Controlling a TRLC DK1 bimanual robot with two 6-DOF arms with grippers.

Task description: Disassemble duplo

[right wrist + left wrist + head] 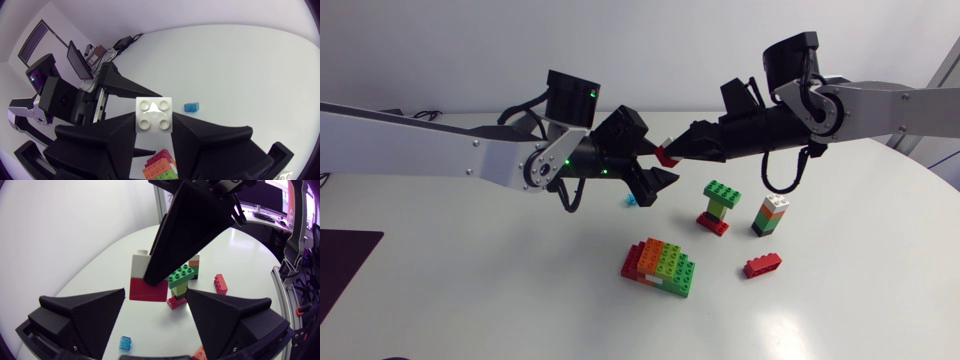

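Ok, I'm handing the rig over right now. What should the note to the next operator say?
Right gripper: shut on a white-on-red brick pair, held above the table.
Left gripper: open, that pair between its fingers, untouched.
On the table: multicolour block, green-on-red stack, white-topped stack, loose red brick, small blue piece.
Done: the red brick and the blue piece lie single.
Left: split the held pair, then the block and both stacks.

Duplo colours on the white tabletop (860, 300)
The held brick (142, 290) white over red; T-stack (721, 192) green on red; tower (771, 215) white, orange, green, black; loose brick (762, 265) red; big cluster (661, 267) red, orange, green, white; tiny piece (631, 201) translucent blue.
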